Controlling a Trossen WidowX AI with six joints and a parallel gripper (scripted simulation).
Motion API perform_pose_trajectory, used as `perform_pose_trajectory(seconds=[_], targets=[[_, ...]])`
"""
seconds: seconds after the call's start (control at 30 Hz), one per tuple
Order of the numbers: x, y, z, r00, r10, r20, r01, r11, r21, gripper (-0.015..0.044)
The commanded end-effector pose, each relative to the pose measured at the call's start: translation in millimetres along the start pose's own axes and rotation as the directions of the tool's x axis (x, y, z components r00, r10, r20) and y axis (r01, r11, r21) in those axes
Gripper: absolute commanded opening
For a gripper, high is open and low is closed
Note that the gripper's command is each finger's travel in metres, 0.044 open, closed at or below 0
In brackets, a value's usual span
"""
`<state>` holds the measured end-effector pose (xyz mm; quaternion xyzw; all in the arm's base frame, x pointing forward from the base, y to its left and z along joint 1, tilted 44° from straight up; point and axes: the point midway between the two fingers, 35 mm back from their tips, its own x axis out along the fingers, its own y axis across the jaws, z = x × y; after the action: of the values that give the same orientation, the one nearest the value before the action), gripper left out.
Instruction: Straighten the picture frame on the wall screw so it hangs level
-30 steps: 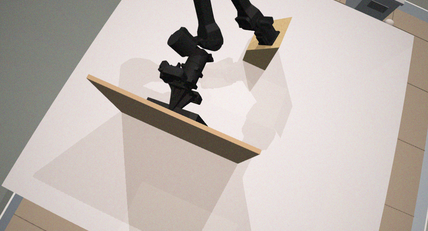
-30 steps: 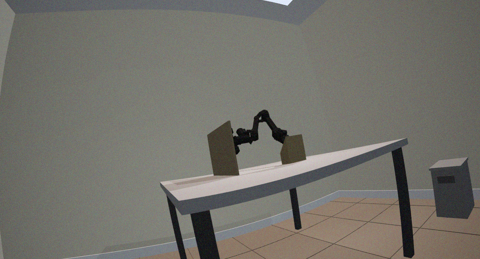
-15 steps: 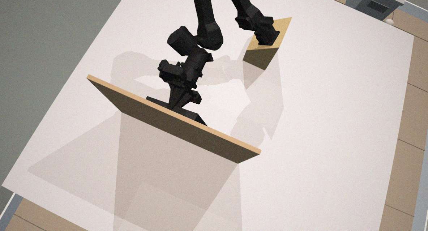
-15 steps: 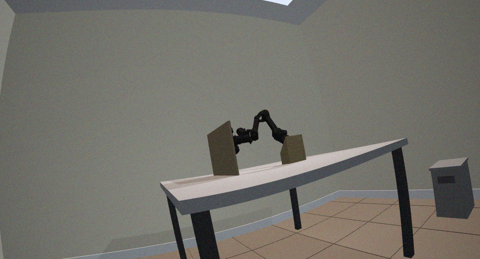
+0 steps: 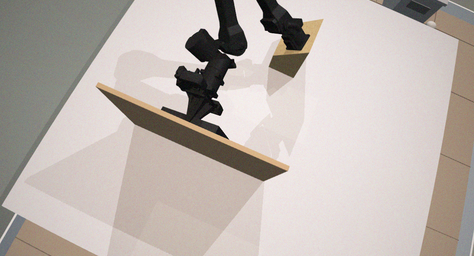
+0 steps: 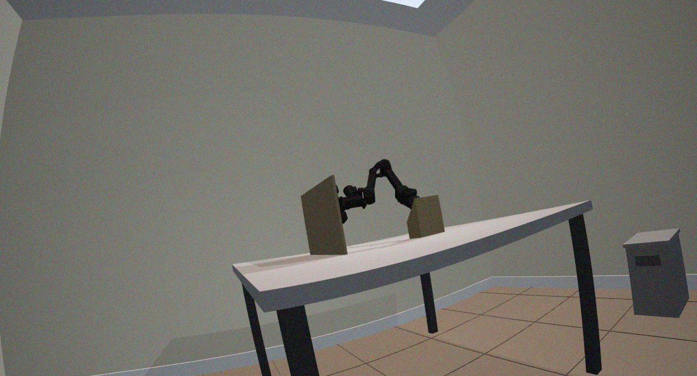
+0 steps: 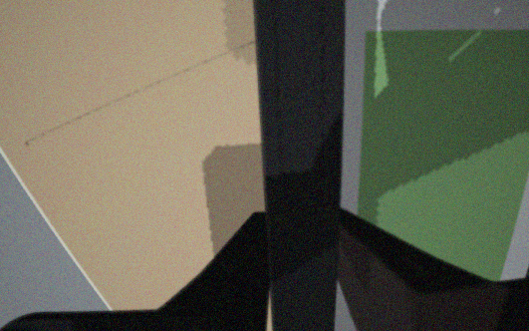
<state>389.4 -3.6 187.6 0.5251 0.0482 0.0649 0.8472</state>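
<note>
The picture frame has a dark border (image 7: 299, 90) around a pale mat and a green picture (image 7: 448, 234). In the top view its dark top (image 5: 210, 125) shows only in part behind the upright tan board (image 5: 198, 145) (image 6: 319, 222) (image 7: 120, 55) that stands for the wall. My gripper (image 7: 296, 221) (image 5: 191, 119) is shut on the frame's border, one finger on each side. Screw and notched strip are hidden. The top and exterior views see the board's back, so I cannot tell whether the frame hangs level.
The board stands on the white table (image 5: 364, 138) (image 6: 390, 258). My arm's base sits on a wooden block (image 5: 314, 25) (image 6: 431, 215). A thin dark line (image 7: 139, 92) slants across the board beside the frame. A grey bin (image 6: 657, 288) stands on the floor beyond the table.
</note>
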Motion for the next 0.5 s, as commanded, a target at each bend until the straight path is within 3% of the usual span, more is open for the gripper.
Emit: perform_pose_trajectory(seconds=[0.0, 0.47], targets=[[0.6, 3.0, -1.7, 1.000, 0.012, -0.006, -0.012, 1.000, 0.002, 0.0000], [0.6, 2.0, -3.0, 1.000, 0.012, -0.006, -0.012, 1.000, 0.002, 0.0000]])
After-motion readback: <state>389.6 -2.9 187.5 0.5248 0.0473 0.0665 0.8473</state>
